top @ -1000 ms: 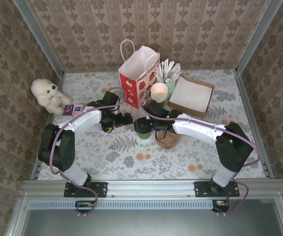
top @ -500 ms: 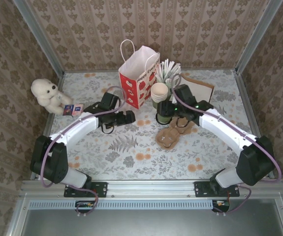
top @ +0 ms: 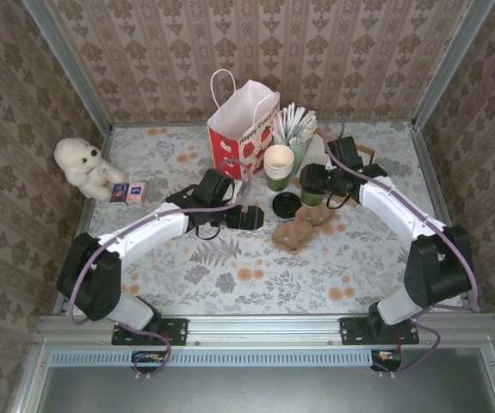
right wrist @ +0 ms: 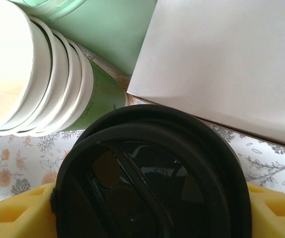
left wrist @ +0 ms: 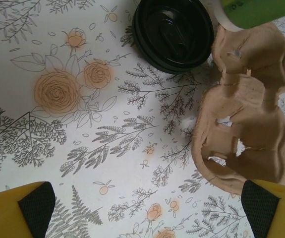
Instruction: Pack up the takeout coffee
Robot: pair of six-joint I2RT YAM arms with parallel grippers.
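Nearest me, my left gripper [left wrist: 144, 206] hangs wide open and empty over the floral table [left wrist: 83, 148]. Its yellow fingertips [left wrist: 13, 213] are cut off at the bottom corners of its wrist view, facing a loose black lid [left wrist: 173, 32] and a brown cardboard carrier [left wrist: 246, 109]. Farther back, my right gripper [right wrist: 144, 213] clasps the takeout coffee [top: 313, 182] just beside the stacked cream cups [right wrist: 33, 74]; the coffee's black lid [right wrist: 147, 168] hides its dark green wall from the wrist camera.

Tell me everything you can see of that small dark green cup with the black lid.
The takeout coffee is a small dark green paper cup, capped by a glossy round black plastic lid. It sits upright between the yellow fingers of the right gripper, which clamp its sides, close beside the stack of cream cups.
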